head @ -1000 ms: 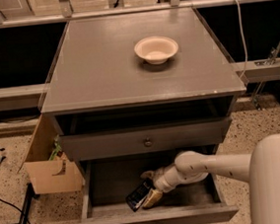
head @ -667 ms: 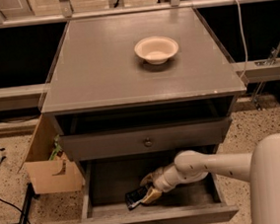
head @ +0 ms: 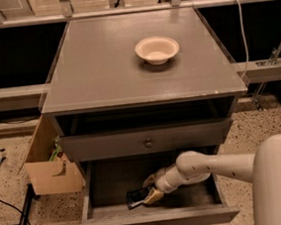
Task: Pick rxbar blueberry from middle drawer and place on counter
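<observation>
The middle drawer [head: 156, 222] stands pulled out. The arm reaches in from the right, and the gripper [head: 149, 189] is low over the drawer floor. The rxbar blueberry [head: 135, 198] lies on that floor, left of centre, at the gripper's tip. The gripper is clamped on it. The counter [head: 101, 63] carries a cream bowl [head: 157, 49].

Grey desk [head: 92, 79], bowl [head: 157, 49] on it toward 1 o'clock, open drawer [head: 156, 222] at 6 o'clock holding bar [head: 135, 198], pincer [head: 150, 189] at bar's 3 o'clock
</observation>
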